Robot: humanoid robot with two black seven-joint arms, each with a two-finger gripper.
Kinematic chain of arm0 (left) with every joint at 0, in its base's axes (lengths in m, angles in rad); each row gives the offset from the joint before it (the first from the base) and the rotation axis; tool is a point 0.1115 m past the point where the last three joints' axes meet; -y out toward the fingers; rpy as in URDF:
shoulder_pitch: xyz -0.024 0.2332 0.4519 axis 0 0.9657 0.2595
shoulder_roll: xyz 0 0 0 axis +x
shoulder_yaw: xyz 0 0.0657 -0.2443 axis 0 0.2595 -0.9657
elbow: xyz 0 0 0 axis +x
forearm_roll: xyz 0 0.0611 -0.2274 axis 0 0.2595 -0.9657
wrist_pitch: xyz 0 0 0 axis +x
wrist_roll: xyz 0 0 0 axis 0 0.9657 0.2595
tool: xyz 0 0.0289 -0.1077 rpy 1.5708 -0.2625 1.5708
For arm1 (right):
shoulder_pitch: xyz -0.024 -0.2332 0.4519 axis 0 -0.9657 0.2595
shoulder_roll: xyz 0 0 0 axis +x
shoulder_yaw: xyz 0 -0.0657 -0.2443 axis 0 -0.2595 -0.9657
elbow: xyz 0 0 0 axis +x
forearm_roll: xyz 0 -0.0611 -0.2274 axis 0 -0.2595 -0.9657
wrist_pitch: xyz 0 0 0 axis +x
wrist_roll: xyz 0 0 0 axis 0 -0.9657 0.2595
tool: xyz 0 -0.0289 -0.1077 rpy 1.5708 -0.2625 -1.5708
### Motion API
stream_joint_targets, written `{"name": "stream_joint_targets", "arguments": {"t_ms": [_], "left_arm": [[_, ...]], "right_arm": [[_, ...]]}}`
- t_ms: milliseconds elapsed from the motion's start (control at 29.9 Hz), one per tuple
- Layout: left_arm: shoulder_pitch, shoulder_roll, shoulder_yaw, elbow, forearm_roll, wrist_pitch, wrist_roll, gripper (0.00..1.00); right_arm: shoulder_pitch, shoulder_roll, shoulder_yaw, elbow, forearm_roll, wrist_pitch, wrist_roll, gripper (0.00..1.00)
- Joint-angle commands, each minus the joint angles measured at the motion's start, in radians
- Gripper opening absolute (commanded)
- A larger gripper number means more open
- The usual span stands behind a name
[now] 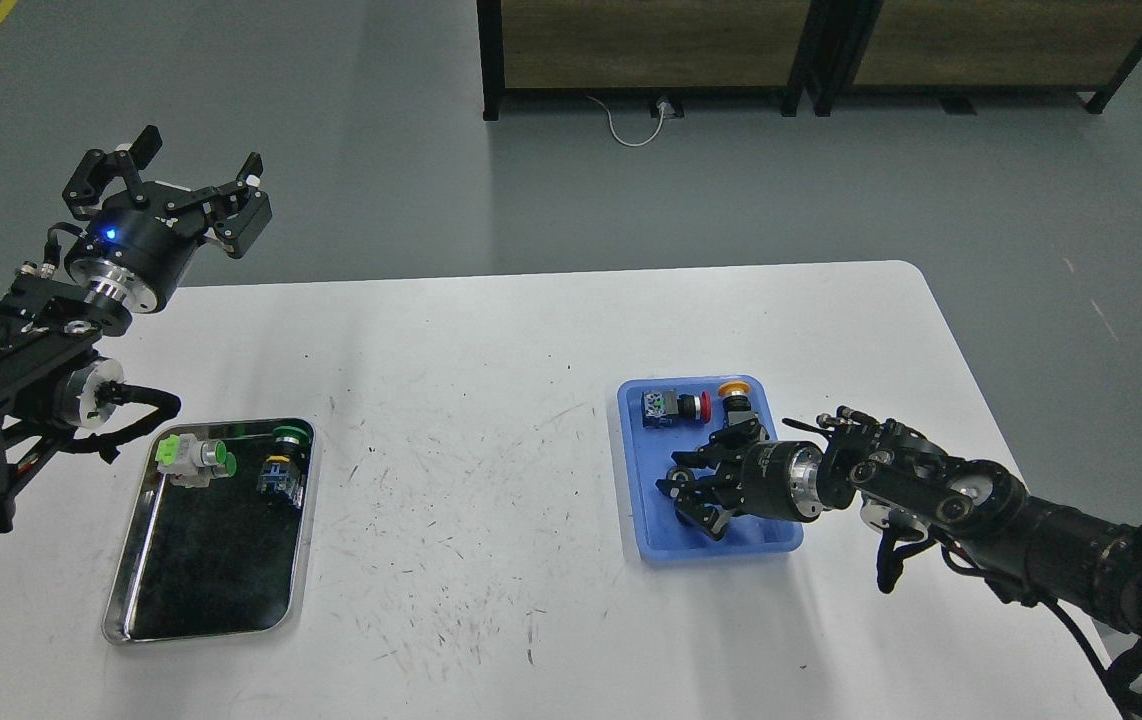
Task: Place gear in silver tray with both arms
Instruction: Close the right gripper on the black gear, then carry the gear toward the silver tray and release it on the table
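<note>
Right end effector (693,490) down in blue tray (653,530), 4 o'clock on worktop (471,400); grasp state cannot tell. Left end effector (193,180) raised, released. Silver tray (121,590) at 8 o'clock, two switches inside. Pick step, likely; next: secure part, lift clear of rim.

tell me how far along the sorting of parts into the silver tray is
Done: two green-capped button parts lie in the shiny rectangular silver tray. In hand: the right gripper reaches into the blue plastic tray. Left: red-capped and yellow-capped parts. The left gripper hangs open.
</note>
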Motion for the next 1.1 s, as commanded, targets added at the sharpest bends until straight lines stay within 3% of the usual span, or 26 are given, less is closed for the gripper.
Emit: {"name": "stream_joint_targets", "arguments": {"t_ms": [0, 501, 1069], "left_arm": [[0.0, 0.0, 0.0, 0.001, 0.0, 0.0, 0.002, 0.99], [-0.002, -0.008, 0.0, 0.001, 0.0, 0.02, 0.006, 0.99], [-0.006, -0.041, 0.001, -0.001, 0.0, 0.044, 0.016, 0.99]], "right_arm": [[0.0, -0.004, 0.001, 0.0, 0.0, 0.012, -0.001, 0.27], [0.028, -0.021, 0.079, 0.06, 0.004, 0.059, -0.001, 0.29], [0.089, 0.243, -0.083, 0.057, 0.004, 0.084, -0.005, 0.31]]}}
